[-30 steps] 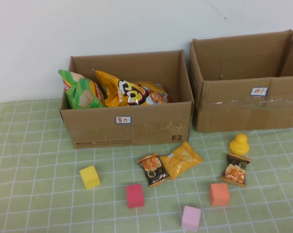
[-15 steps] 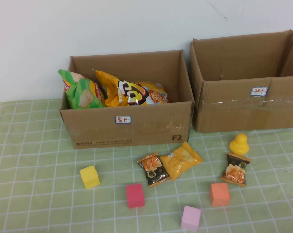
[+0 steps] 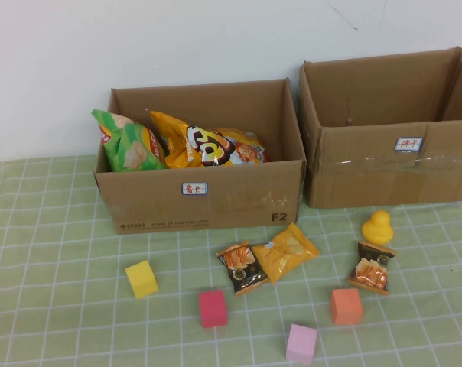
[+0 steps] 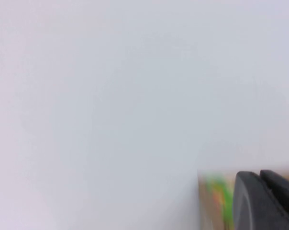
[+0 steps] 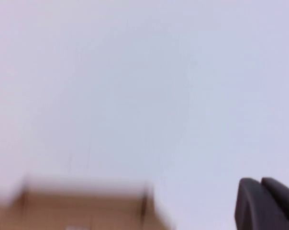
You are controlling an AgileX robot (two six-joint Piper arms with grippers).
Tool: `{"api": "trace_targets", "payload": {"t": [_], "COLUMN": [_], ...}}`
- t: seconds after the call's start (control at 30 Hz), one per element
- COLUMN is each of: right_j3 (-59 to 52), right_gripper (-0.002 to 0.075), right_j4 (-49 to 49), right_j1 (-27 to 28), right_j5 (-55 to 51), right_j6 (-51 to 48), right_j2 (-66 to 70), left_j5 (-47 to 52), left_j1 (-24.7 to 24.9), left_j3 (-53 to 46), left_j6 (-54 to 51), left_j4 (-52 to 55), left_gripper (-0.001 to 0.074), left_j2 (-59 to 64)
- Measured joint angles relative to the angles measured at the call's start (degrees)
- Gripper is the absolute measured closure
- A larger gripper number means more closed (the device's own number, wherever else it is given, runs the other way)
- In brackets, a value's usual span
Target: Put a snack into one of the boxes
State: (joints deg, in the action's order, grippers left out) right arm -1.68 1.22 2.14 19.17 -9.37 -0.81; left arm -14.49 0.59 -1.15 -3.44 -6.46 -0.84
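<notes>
Two brown cardboard boxes stand at the back of the table. The left box (image 3: pixel 200 200) holds a green chip bag (image 3: pixel 128 141) and yellow snack bags (image 3: pixel 208 145). The right box (image 3: pixel 392 172) has clear tape across its front. Loose on the cloth lie a small dark snack pack (image 3: pixel 241 267), an orange snack pack (image 3: pixel 286 251) and another dark pack (image 3: pixel 372 269). Neither arm shows in the high view. My left gripper (image 4: pixel 260 191) is shut and faces the white wall, a box edge blurred beside it. My right gripper (image 5: pixel 261 196) is shut too, raised, with a box (image 5: pixel 82 208) blurred below.
On the green checked cloth lie a yellow cube (image 3: pixel 141 278), a red cube (image 3: pixel 213 308), a pink cube (image 3: pixel 301 342) and an orange cube (image 3: pixel 346 306). A yellow rubber duck (image 3: pixel 377 227) sits in front of the right box. The white wall rises behind the boxes.
</notes>
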Motion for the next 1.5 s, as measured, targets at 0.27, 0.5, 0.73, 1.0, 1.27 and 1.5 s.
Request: {"api": "trace_targets", "payload": {"t": [0.27,0.5,0.73,1.0,1.27,1.5], "right_j3": [0.0,1.4,15.1,32.2,34.7,34.7], "right_gripper": [0.0728,0.0728,0.0728,0.0728,0.0728,0.0728], "right_j4": [5.9,11.0,8.4,0.4,6.2,7.4], "right_j1": [0.0,0.0,0.0,0.0,0.0,0.0], "right_j5": [27.2,27.3,10.1,-29.7,-52.0,-54.0], "right_j6": [6.9,6.7,2.1,1.6,1.6,1.2], "right_j2": [-0.1,-0.1,0.8,12.3,27.7,37.8], "left_j5": [-19.6,-30.6,-12.9,21.6,41.9,44.0], "left_j1": [0.0,0.0,0.0,0.0,0.0,0.0], "left_j3": [0.0,0.0,6.5,22.0,23.7,23.6], "left_j6": [1.0,2.7,4.1,6.2,8.8,8.9], "left_j4": [0.0,0.1,4.7,5.6,2.9,3.7], "left_gripper": [0.0736,0.0736,0.0736,0.0736,0.0736,0.0736], "left_j2": [0.0,0.0,0.0,2.7,5.1,5.1]}}
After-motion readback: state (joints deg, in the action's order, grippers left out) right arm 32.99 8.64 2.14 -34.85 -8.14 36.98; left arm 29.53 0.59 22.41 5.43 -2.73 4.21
